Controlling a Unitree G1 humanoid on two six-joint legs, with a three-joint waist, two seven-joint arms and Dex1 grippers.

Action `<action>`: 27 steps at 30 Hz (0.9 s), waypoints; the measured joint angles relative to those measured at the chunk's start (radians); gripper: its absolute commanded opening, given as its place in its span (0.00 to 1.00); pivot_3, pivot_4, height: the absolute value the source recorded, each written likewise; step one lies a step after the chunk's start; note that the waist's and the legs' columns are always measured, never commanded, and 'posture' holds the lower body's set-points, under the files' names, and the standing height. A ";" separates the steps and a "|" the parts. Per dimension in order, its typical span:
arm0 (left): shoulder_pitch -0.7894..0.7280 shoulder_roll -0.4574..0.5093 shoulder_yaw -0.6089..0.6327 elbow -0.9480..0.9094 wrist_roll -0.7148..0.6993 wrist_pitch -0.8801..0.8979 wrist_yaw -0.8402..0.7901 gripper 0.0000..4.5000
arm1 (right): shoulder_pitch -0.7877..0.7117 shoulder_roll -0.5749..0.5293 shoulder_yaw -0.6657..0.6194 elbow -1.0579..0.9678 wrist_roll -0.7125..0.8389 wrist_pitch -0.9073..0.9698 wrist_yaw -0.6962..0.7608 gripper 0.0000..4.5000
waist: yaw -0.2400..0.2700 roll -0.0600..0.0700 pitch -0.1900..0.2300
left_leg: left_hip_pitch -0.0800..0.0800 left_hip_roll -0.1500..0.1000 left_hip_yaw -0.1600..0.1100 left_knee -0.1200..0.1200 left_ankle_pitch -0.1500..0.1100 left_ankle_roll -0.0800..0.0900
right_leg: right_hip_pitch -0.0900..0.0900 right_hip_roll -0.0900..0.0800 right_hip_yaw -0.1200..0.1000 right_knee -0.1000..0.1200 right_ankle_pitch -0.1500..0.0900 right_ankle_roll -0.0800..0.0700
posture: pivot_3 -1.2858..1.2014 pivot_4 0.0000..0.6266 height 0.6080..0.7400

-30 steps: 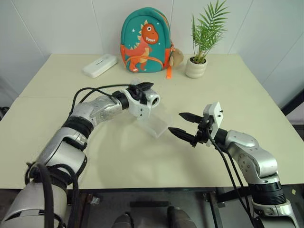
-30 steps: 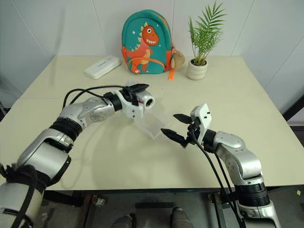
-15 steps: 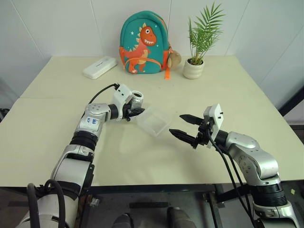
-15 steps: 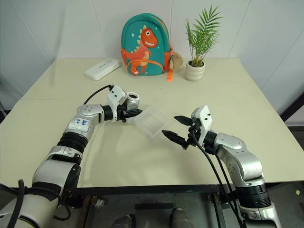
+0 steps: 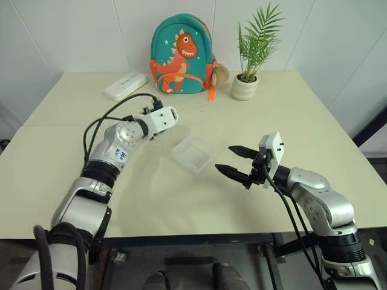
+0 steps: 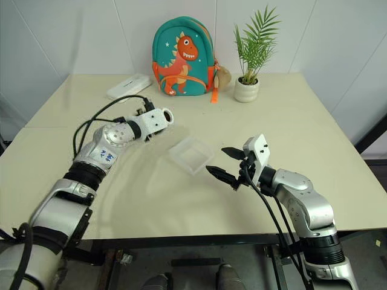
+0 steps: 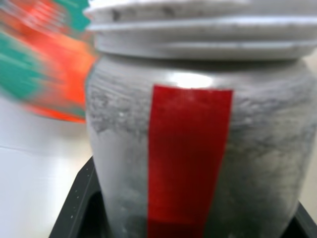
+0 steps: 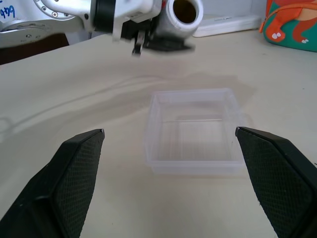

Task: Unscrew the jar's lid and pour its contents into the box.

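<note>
The silver-grey jar (image 7: 193, 148) with a red strip down its side has an open threaded mouth and no cap on it. My left gripper (image 5: 164, 117) is shut on the jar (image 8: 182, 12) and holds it on its side above the table, up and to the left of the box. The clear plastic box (image 5: 192, 153) rests on the table between the two arms. My right gripper (image 5: 237, 162) is open and empty, level, just right of the box (image 8: 195, 131) and pointing at it. The lid is out of view. I cannot make out the contents.
A dinosaur backpack (image 5: 181, 53), a white plant pot (image 5: 245, 87) and a flat white case (image 5: 125, 85) stand along the far side of the table (image 5: 290, 115). The wall is right behind them.
My left arm has drawn the jar back from the box: tipped over it a second ago, then upright beside it, now on its side further left. The right arm has kept still.
</note>
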 measured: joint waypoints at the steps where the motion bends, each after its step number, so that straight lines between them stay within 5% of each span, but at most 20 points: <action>1: -0.029 0.033 -0.071 -0.016 0.123 -0.026 0.113 0.47 | 0.000 0.000 0.000 0.000 0.000 0.000 0.000 0.99 | 0.002 0.000 0.000 | 0.000 0.000 0.000 0.000 0.000 0.000 | 0.000 0.000 0.000 -0.001 0.000 0.000 | 0.52 0.24 1.00; 4: -0.105 0.064 -0.229 -0.029 0.394 -0.067 0.356 0.47 | 0.000 0.002 0.001 0.000 0.000 0.000 0.000 0.99 | 0.010 0.000 0.000 | 0.000 0.000 0.001 0.000 -0.001 -0.001 | 0.000 0.000 0.000 -0.002 0.000 0.000 | 0.52 0.24 1.00; 9: -0.111 0.058 -0.385 0.015 0.624 -0.068 0.538 0.47 | 0.001 0.003 0.004 -0.001 0.000 0.000 -0.001 0.99 | 0.007 0.000 0.000 | -0.001 0.000 0.002 -0.001 -0.001 -0.001 | -0.001 0.000 0.000 -0.002 0.000 0.000 | 0.52 0.24 1.00; 27: -0.173 0.017 -0.448 0.051 0.765 -0.054 0.633 0.47 | -0.003 0.039 0.004 0.001 0.003 0.001 -0.001 0.99 | 0.009 0.000 0.000 | -0.001 0.000 0.002 -0.001 -0.001 -0.001 | -0.001 0.000 0.001 -0.002 0.000 0.000 | 0.52 0.24 1.00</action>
